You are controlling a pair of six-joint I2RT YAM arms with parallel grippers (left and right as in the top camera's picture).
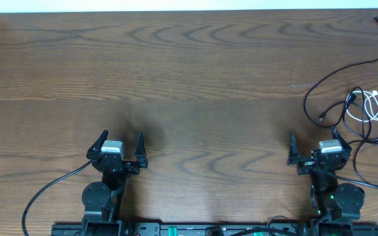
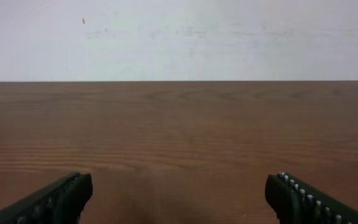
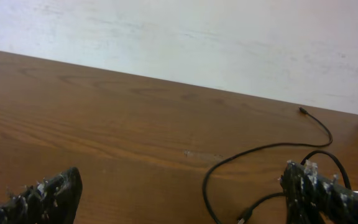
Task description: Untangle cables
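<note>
Along the near edge of a wooden table (image 1: 189, 65), two robot arms sit side by side, neither holding anything. At left, the left gripper (image 1: 122, 136) has its fingers spread wide over bare wood, well apart from the tangled cords. At right, the right gripper (image 1: 314, 134) also stands fully spread and empty. Beyond it, at the table's right side, lies the tangle: black cables (image 1: 306, 101) loop and cross one another, and one long strand trails off toward the far right corner, ending in a small plug. A coiled white cable (image 1: 373, 98) rests among them near the right edge. One black loop runs just beside the right gripper's outer finger; contact cannot be told
</note>
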